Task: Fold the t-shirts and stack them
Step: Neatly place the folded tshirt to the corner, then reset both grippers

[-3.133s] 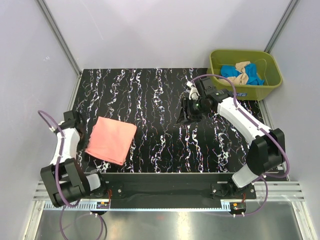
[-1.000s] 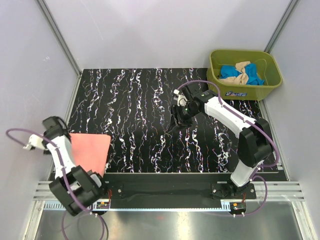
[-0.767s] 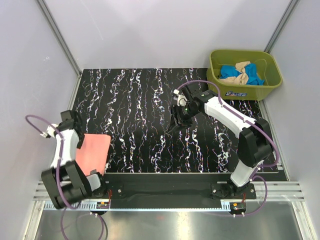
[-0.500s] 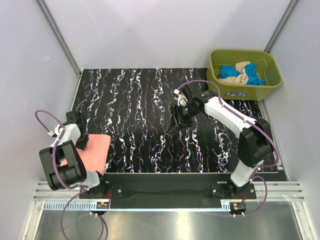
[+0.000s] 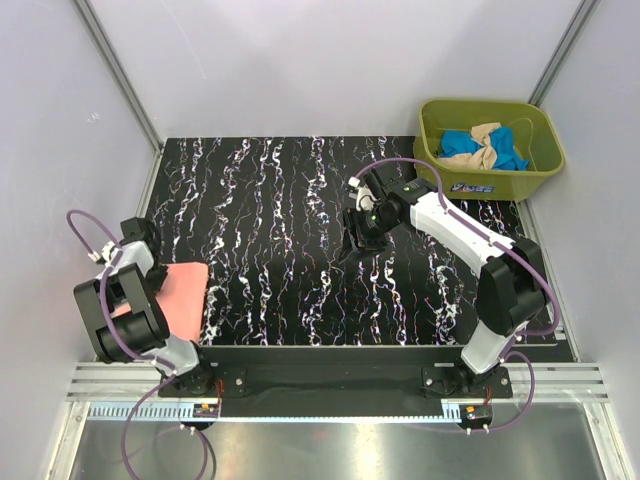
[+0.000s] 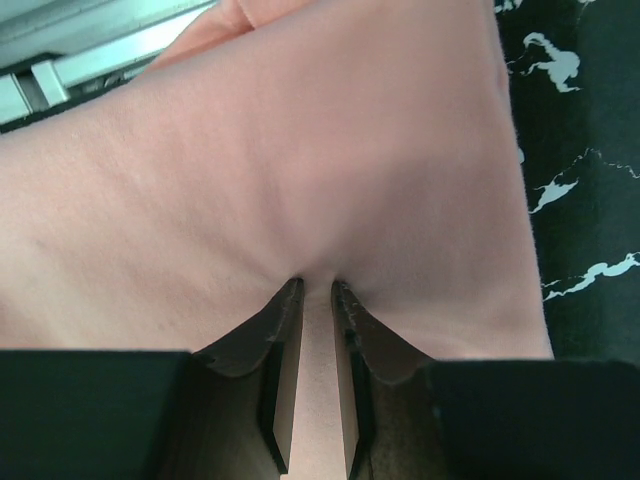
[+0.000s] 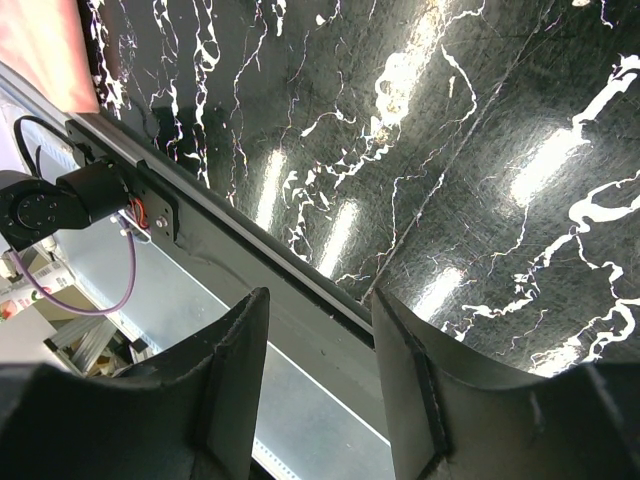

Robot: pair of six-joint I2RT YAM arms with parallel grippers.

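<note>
Pink tee (image 5: pixel 178 300) sits at 8 o'clock on the table (image 5: pixel 280 200), at its left edge. A few seconds ago it lay flat and wider, further in on the table; now it has been dragged out to the side and less of it shows. The left gripper (image 6: pixel 315 285) has pulled back with it, and its jaws are nearly together, just parting to let go of the pink tee. The cloth puckers there. The right gripper (image 7: pixel 318 300) has hardly moved. It hangs over the middle of the table, jaws apart, holding nothing.

The table is black with white squiggly lines, and it is shiny. Plain pale walls (image 5: pixel 300 60) stand round it. A metal rail (image 5: pixel 340 385) runs along 6 o'clock.

At 2 o'clock a green plastic tub (image 5: pixel 540 170) holds a blue tee (image 5: pixel 460 145) and a beige tee (image 5: pixel 487 140), both crumpled. The pink tee looks soft and smooth.
</note>
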